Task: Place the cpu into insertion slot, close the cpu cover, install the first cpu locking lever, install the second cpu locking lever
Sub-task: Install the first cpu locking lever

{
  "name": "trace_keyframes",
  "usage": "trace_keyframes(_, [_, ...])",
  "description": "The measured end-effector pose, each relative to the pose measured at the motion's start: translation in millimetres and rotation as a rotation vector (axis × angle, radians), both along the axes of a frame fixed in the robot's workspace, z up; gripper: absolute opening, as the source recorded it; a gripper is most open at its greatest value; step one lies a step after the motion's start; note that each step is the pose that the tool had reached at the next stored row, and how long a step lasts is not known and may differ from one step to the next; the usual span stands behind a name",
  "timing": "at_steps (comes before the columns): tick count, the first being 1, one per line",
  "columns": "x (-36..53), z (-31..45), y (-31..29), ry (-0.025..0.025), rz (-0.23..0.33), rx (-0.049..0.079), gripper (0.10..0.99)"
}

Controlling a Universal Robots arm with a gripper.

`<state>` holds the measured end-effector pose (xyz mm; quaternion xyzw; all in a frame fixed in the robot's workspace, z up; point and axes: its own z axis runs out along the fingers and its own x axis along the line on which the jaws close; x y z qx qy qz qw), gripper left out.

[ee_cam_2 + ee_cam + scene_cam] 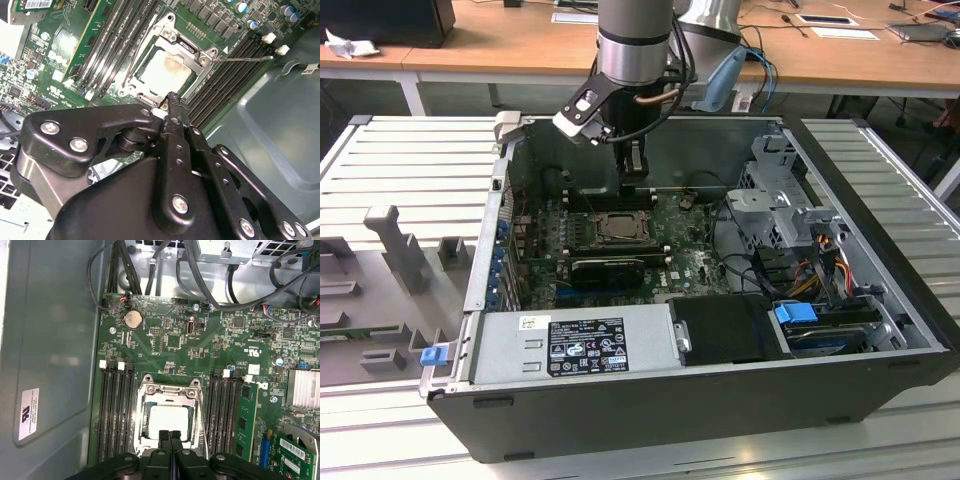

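The cpu (170,419) lies flat in its socket on the green motherboard, silver top up, and is also seen in the second wrist view (165,70) and the exterior view (617,226). The cpu cover (167,390) lies down around it as a metal frame (187,47). One thin wire locking lever (245,58) sticks out sideways from the socket; it runs along the socket's side in the first wrist view (203,415). My gripper (170,435) is shut with nothing between its fingers. Its tips hover at the socket's edge (172,97), just above the board (635,188).
Black memory slots (116,410) flank the socket on both sides. A black card (610,268) lies just in front of the socket. The power supply (582,340), a drive cage (785,215) and cable bundles (200,275) crowd the case. Case walls (490,250) enclose everything.
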<state>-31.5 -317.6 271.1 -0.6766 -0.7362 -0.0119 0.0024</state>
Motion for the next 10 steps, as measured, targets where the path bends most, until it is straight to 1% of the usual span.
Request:
trace_keyframes(3, [-0.1,0.2,0.0,0.0002,0.018,0.0,0.106])
trace_keyframes(5, [0.0,0.2,0.0,0.0002,0.041,0.0,0.106])
trace_keyframes(7, [-0.1,0.2,0.0,0.0002,0.081,0.0,0.106])
trace_keyframes(10, [-0.1,0.2,0.0,0.0002,0.125,0.0,0.106])
